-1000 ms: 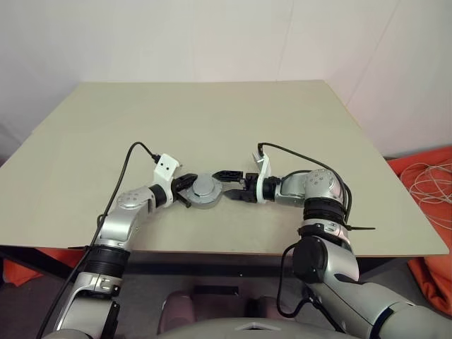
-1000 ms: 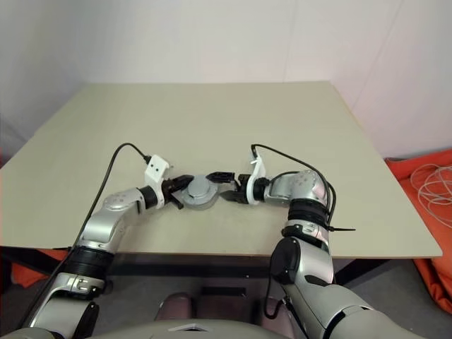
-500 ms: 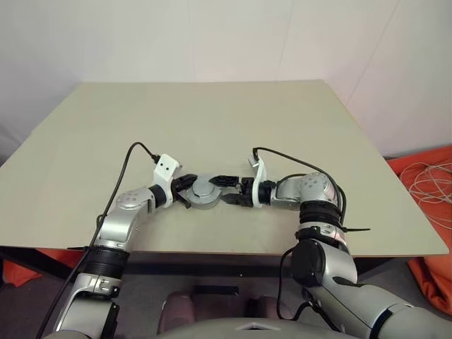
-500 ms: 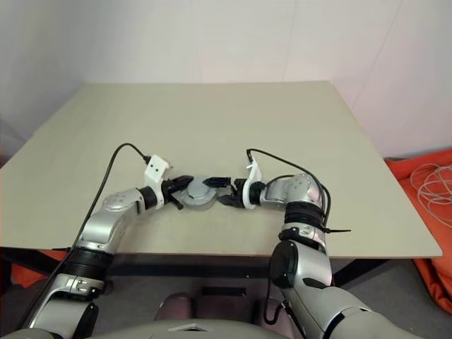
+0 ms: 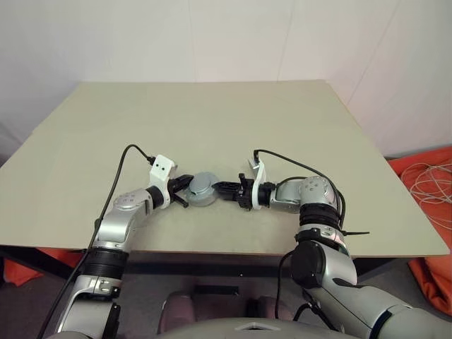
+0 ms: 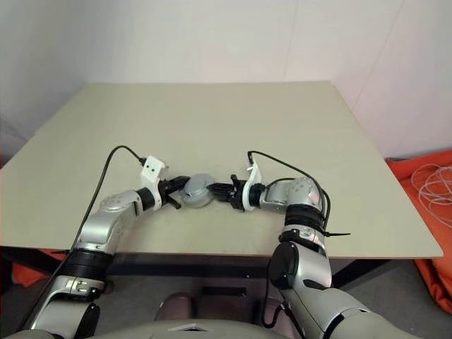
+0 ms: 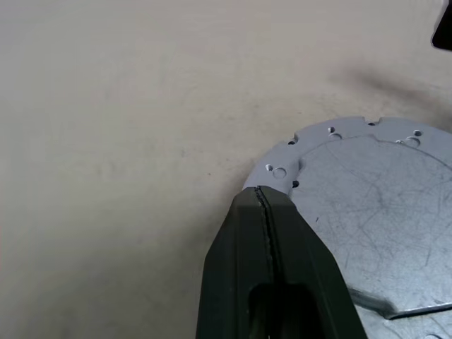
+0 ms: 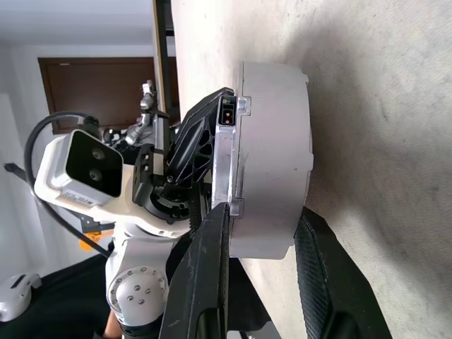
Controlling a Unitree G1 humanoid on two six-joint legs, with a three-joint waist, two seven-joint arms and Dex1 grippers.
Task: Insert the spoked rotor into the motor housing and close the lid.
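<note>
Gripping the motor housing [image 5: 200, 188], shut left pincer [image 5: 182, 192] touches its flange; right pincer [image 5: 227, 189] straddles it narrowly; next: seating.

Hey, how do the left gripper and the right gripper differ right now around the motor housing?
The left gripper is shut, tips at the motor housing flange rim; the right gripper has fingers apart, straddling the housing's side. The left comes from the robot's left, the right from the opposite side. Both sit low over the table, facing each other.
</note>
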